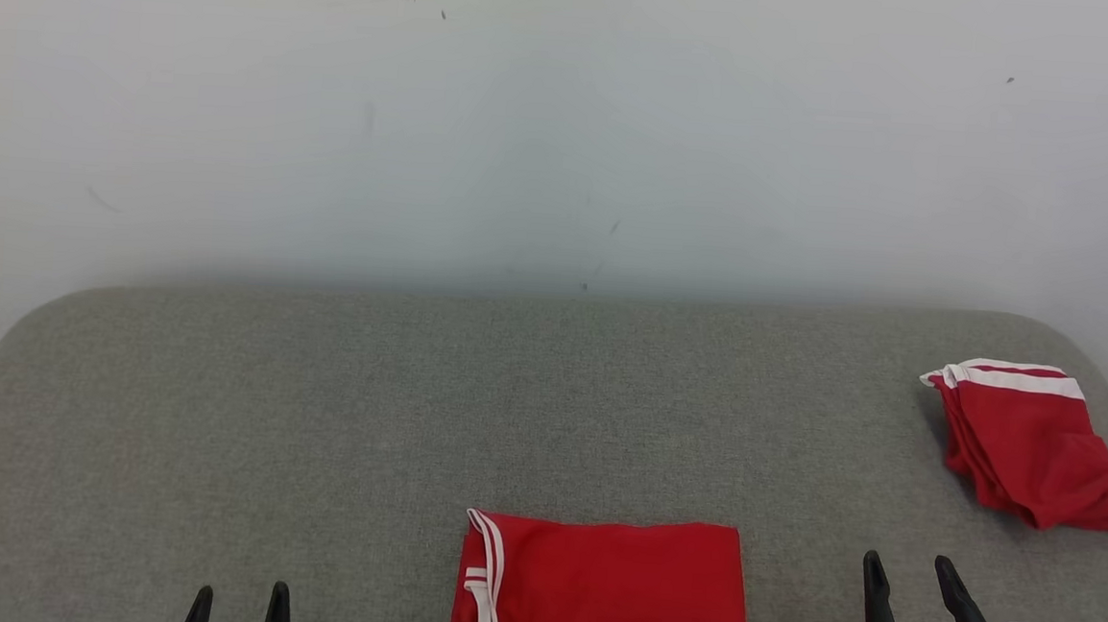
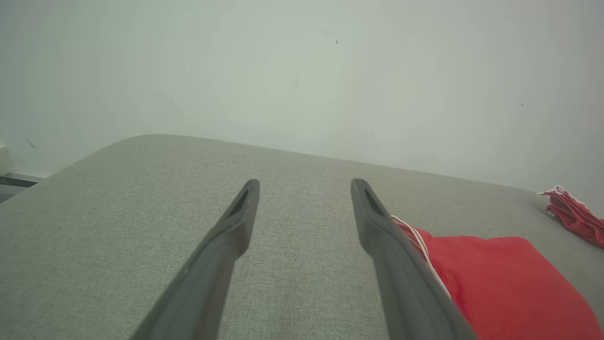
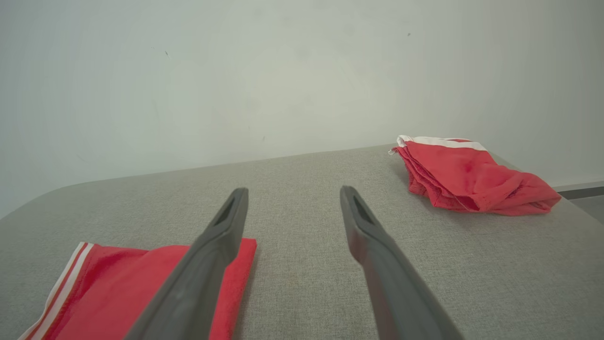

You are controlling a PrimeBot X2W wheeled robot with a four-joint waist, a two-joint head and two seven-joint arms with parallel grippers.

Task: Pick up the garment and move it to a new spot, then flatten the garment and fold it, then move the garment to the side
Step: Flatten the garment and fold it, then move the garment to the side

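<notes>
Garment (image 1: 604,588) x1 folded front-ctr, 2nd garment (image 1: 1036,446) bunched far R

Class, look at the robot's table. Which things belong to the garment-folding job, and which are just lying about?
Belongs to the job:
- folded red garment, flat in front of the robot
- left gripper, open
- right gripper, open

Just lying about:
- rumpled red garment, far right, possibly already finished
- grey table
- wall

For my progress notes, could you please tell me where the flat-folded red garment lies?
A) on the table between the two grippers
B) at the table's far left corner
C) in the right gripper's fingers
A: the flat-folded garment lies between the left gripper and right gripper.
</notes>
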